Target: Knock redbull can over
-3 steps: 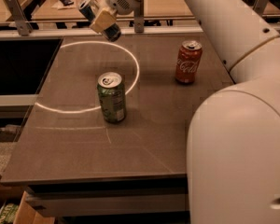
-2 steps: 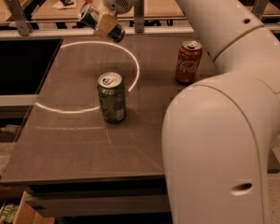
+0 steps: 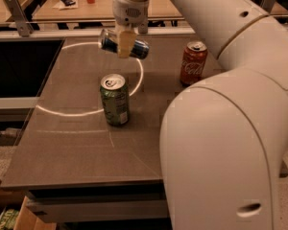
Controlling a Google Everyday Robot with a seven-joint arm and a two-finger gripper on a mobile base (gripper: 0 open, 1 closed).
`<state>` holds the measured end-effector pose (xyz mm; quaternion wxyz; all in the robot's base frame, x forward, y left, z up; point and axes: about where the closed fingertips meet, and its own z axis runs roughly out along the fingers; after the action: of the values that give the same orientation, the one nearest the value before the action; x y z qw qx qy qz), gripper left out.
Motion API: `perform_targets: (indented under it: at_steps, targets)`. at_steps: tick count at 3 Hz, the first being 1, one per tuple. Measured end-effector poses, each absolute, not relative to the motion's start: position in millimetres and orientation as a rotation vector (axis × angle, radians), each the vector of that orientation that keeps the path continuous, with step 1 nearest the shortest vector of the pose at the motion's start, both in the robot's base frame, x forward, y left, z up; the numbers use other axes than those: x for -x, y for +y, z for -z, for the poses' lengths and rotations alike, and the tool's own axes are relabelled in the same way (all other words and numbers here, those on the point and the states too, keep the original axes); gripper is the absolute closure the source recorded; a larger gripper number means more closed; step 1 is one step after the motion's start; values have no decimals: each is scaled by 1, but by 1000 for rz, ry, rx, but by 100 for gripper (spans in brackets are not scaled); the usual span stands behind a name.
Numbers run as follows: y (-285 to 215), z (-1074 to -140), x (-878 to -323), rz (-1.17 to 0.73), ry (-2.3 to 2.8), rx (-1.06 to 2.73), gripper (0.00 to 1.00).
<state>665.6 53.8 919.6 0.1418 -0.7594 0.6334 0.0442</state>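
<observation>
The redbull can (image 3: 140,49), slim, blue and silver, lies on its side across my gripper (image 3: 125,44) over the far middle of the brown table (image 3: 77,147). The gripper reaches down from the white wrist and is shut on the can's middle. One beige finger (image 3: 126,41) covers the can's centre. The can does not touch the table. The gripper is behind and slightly right of the green can.
A wider green can (image 3: 114,99) stands upright in the table's middle, on a white ring mark (image 3: 62,111). A red Coca-Cola can (image 3: 192,63) stands at the back right. My large white arm (image 3: 221,143) fills the right side. A dark panel (image 3: 19,66) lies left.
The gripper has moved right and down towards the table with the redbull can in it, and the can now lies closer to horizontal. The green and red cans have not moved.
</observation>
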Motion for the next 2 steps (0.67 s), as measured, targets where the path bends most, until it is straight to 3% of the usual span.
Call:
perform_targets:
  at_steps: [2]
  targets:
    - [41, -919, -647, 225, 1852, 2074, 100]
